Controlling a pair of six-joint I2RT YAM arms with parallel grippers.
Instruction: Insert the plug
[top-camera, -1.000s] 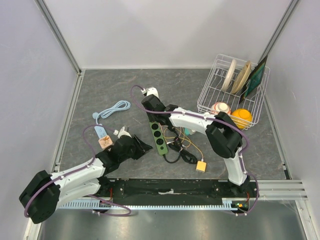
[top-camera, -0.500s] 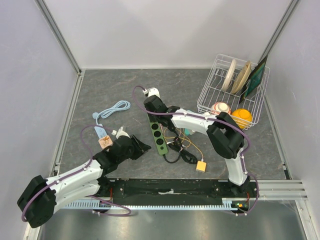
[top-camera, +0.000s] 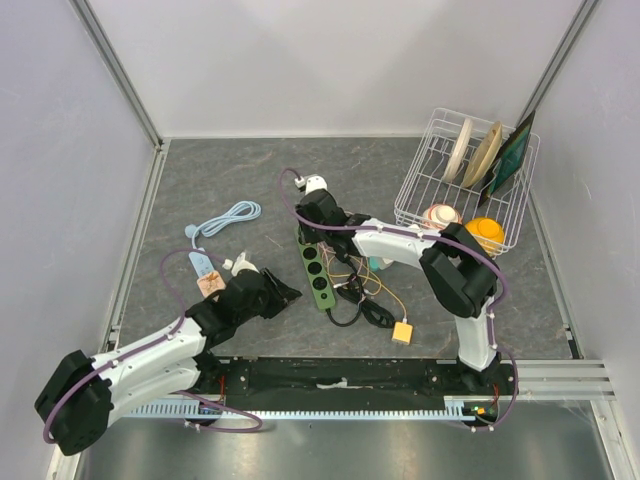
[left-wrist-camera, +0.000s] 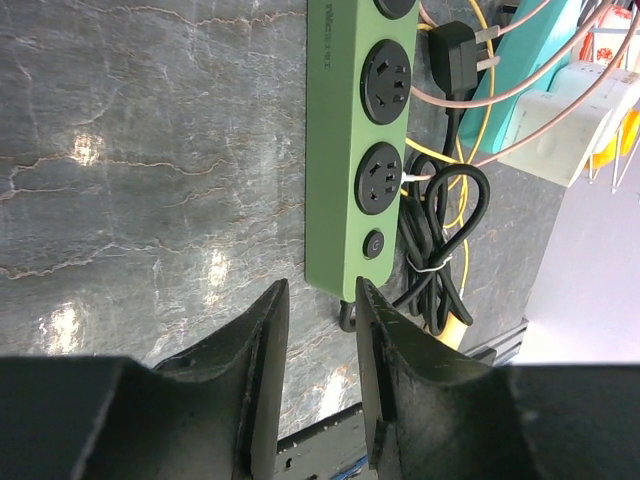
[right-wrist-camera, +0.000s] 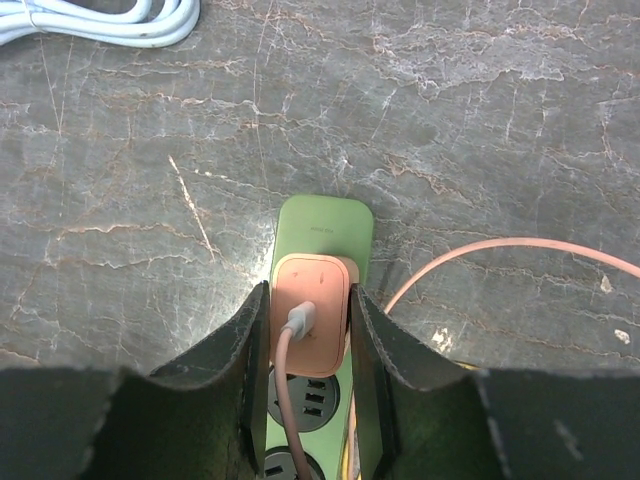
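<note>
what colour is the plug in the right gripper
Peach-pink; the plug shows best in the right wrist view.

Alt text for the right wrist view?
The right gripper clamps a pink plug at the end socket of a green power strip on a grey table. A pink cable trails right; a light blue cable lies top left.

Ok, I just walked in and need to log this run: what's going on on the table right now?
The right gripper is clamped on a peach plug with its cable attached. It holds the plug at the far-end socket of the green power strip. Whether the plug is fully seated cannot be told. The left gripper hovers by the strip's near end, jaws slightly apart and empty. The sockets in view below the plug are free.
</note>
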